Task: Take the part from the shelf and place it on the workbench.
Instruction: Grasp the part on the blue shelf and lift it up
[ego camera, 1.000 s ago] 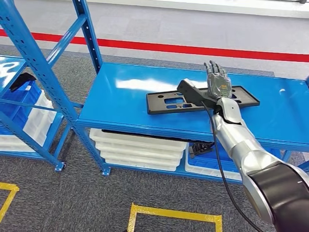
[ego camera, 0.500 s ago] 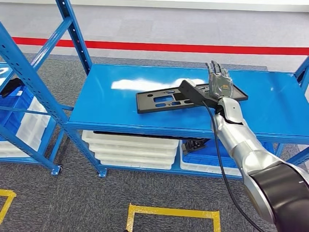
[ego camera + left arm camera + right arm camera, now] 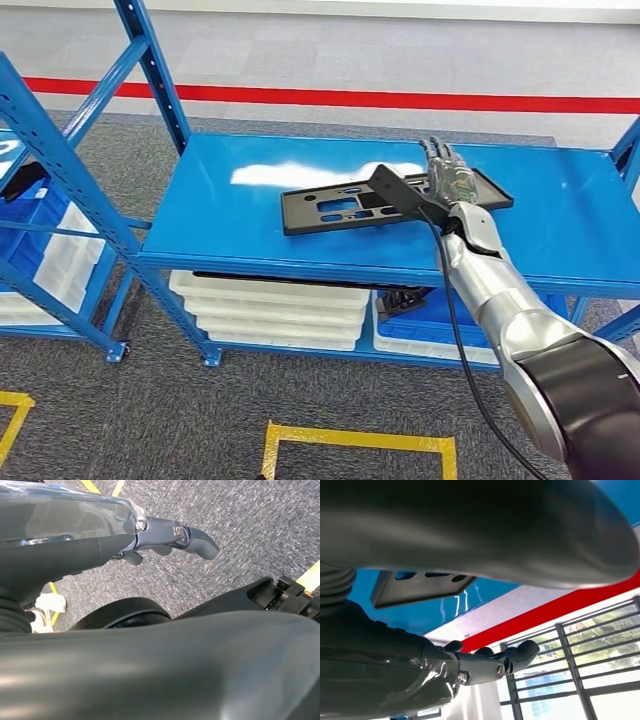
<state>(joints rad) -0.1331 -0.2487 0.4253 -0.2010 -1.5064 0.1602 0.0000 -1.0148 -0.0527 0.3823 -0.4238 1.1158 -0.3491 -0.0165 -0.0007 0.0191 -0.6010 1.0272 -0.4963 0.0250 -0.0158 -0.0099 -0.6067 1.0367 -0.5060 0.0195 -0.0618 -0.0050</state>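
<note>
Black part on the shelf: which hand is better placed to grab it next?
Right. The right hand is already stretched out over the right end of the black part on the blue shelf, fingers apart, nothing held yet. The left hand hangs low over the grey carpet, far from the shelf.

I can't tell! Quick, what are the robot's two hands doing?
Left hand: open, holds nothing.
Right hand: open over the part, not gripping it.
</note>
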